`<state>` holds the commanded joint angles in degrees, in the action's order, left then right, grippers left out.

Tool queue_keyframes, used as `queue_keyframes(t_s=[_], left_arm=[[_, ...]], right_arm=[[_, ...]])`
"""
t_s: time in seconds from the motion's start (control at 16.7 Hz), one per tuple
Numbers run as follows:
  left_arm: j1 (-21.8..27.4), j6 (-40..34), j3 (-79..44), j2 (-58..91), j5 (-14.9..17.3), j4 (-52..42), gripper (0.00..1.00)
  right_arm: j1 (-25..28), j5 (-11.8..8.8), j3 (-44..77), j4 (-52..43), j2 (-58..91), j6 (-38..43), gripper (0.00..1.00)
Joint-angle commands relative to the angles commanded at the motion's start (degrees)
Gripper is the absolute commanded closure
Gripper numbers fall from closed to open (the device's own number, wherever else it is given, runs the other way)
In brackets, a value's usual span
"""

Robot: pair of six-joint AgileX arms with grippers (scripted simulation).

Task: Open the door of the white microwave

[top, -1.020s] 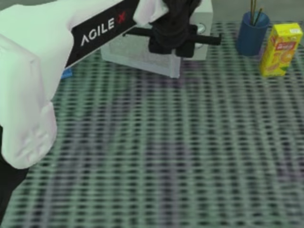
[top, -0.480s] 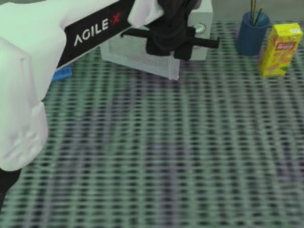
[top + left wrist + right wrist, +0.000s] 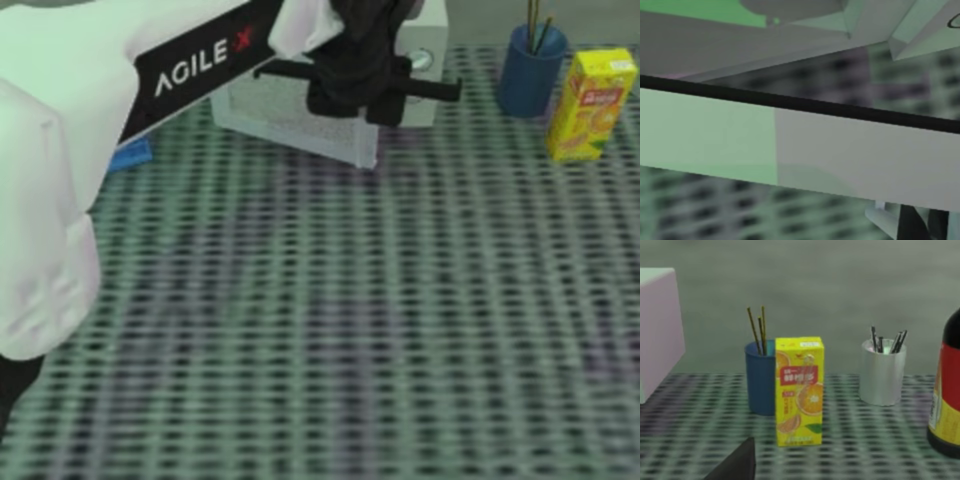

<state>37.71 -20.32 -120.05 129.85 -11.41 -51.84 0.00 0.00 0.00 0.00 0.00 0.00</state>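
Note:
The white microwave (image 3: 428, 30) stands at the table's far edge, its knob panel (image 3: 421, 62) showing right of my left arm. Its door (image 3: 290, 125), with the grey mesh window, stands ajar, the free edge swung out toward the table's middle. My left gripper (image 3: 358, 98) hangs over that free edge and is shut on it. In the left wrist view the door (image 3: 840, 150) fills the picture as a wide pale band, with the left gripper (image 3: 920, 227) against its edge. My right arm is out of the top view; a dark part of the right gripper (image 3: 740, 465) shows.
A blue cup (image 3: 530, 70) holding sticks and a yellow juice box (image 3: 590, 105) stand right of the microwave. The right wrist view adds a silver cup (image 3: 883, 372) and a dark red-labelled bottle (image 3: 947, 390). A blue tray (image 3: 130, 155) peeks out under my left arm.
In the first half second my left arm shifted left and the door's free edge swung out a little with it. Since then nothing has moved.

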Motion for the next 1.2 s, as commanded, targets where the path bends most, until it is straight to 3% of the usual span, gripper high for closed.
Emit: queue_keyframes(t_s=[0.84,1.2], left_arm=[[0.21,0.55,1.22,-0.5,0.39,0.68,1.0],[-0.99,6.26,10.26,-6.2,3.3,5.06,1.0]], right_arm=[[0.0,0.0,0.0,0.0,0.0,0.0,0.0],[0.0,0.0,0.0,0.0,0.0,0.0,0.0]])
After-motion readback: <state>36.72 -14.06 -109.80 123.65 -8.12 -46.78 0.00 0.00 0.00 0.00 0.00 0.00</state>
